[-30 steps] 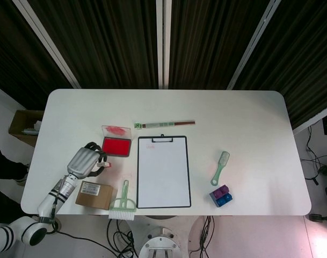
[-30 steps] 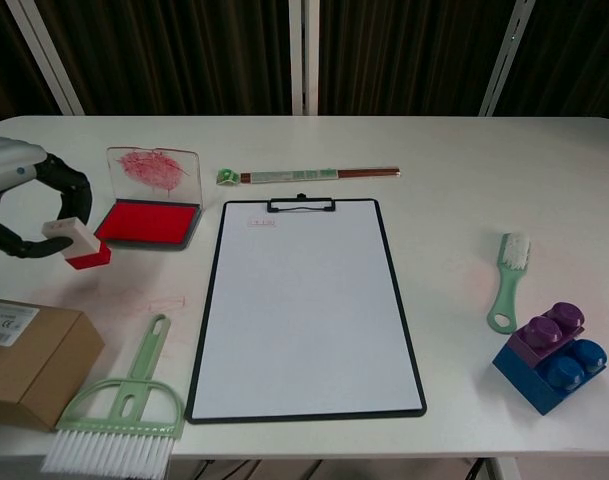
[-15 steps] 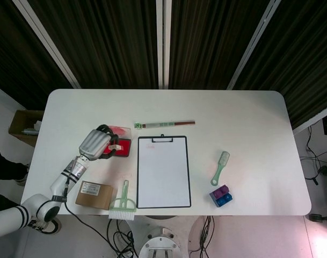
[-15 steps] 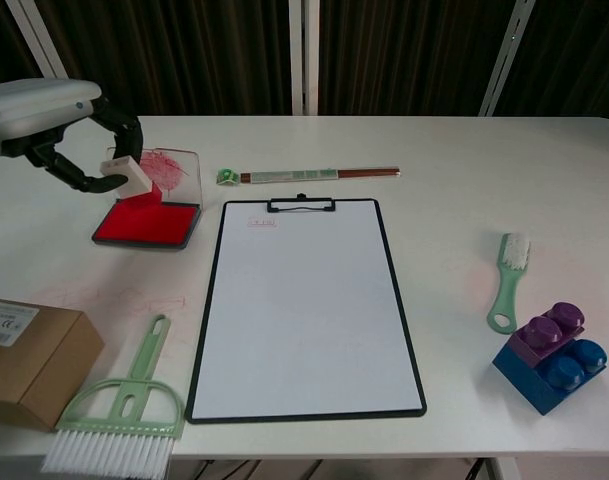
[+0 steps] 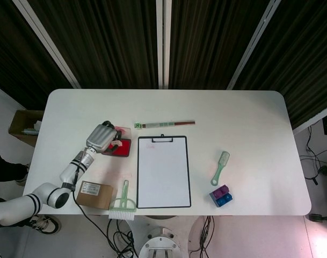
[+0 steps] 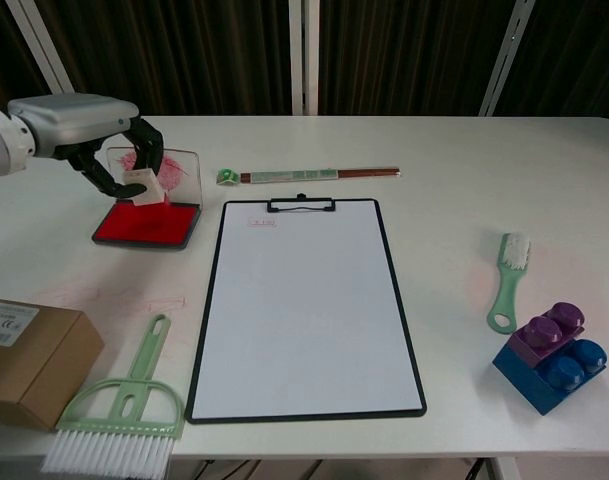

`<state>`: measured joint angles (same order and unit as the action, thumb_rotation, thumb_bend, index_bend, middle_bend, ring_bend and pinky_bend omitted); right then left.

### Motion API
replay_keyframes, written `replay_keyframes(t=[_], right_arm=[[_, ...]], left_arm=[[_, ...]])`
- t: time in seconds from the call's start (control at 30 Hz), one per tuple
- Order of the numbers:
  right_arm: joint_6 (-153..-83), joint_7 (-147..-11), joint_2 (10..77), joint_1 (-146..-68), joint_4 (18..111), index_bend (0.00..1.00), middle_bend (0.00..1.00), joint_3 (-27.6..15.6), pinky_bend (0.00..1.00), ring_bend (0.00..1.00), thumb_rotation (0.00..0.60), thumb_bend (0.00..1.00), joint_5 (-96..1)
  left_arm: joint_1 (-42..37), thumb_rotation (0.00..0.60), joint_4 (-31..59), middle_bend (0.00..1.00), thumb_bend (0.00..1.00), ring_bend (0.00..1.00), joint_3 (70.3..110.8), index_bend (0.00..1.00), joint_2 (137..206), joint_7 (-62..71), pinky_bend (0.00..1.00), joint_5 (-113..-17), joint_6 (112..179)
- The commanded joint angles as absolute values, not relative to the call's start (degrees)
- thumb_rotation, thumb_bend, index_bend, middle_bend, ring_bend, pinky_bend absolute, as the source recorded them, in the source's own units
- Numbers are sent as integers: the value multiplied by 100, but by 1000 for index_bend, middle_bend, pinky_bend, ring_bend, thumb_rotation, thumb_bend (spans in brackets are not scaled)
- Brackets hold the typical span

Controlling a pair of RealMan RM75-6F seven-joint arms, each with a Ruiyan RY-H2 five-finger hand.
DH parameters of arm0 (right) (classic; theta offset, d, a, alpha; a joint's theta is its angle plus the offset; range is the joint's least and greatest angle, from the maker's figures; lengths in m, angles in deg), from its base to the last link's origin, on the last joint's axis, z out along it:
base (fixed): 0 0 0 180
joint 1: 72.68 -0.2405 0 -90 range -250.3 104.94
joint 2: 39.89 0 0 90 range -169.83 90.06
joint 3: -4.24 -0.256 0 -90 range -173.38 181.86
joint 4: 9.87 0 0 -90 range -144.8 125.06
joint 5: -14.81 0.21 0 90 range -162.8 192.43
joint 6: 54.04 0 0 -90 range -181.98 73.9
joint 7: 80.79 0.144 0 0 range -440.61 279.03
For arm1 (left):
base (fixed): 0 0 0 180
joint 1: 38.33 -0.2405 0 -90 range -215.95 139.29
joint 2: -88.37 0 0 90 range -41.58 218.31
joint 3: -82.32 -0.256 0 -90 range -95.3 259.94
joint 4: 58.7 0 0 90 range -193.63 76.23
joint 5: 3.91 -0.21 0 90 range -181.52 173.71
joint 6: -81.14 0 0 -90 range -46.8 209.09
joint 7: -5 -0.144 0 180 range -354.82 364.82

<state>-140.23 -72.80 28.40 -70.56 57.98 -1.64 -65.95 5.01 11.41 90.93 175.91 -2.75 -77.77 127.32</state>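
My left hand [image 5: 103, 138] [image 6: 94, 125] grips a small white stamp [image 6: 141, 185] with a red base, held over the back of the red ink pad [image 6: 144, 225] [image 5: 122, 149]. The pad's clear lid [image 6: 179, 170], smeared red, stands upright behind it. A black clipboard [image 5: 163, 171] [image 6: 304, 305] with a blank white sheet lies at the table's middle, just right of the pad. My right hand shows in neither view.
A brown cardboard box [image 5: 94, 194] [image 6: 29, 360] and a green hand brush [image 5: 123, 204] [image 6: 129, 410] lie at the front left. A green-and-red stick [image 5: 164, 124] [image 6: 309, 175] lies behind the clipboard. A small green brush [image 5: 220, 167] [image 6: 508, 280] and purple-blue blocks [image 5: 221, 196] [image 6: 552, 355] sit right.
My left hand has carried the stamp away from the box, back and to the right, and now holds it over the ink pad.
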Motion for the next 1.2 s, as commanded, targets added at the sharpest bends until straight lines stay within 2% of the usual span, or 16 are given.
replay_keyframes(t=[0.03,0.1,0.3,0.77,1.2], right_arm=[[-14005,-7280,2851,-7061,5791,0,0,-160,0,0,600,223,-6589],[-13994,-7279,2862,-7063,5777,0,0,-158,0,0,600,224,-6585],[-13982,-7300,2875,-7061,5770,0,0,-154,0,0,600,224,-6573],[-13939,-7382,2883,-7086,5797,0,0,-160,0,0,600,224,-6555],[-13901,-7372,2895,-7091,5773,0,0,-155,0,0,600,225,-6536]], left_arm=[[505,600,1100,665,368,422,9065,638,17633,-280,302,-7766,12752],[496,600,1058,669,367,482,9037,640,17668,-265,394,-7773,12780],[489,600,849,684,367,599,8983,651,17798,-175,551,-7863,12902],[486,600,647,684,367,621,8908,653,17910,84,562,-8077,13107],[539,600,587,705,367,690,8874,674,17994,160,614,-8196,13176]])
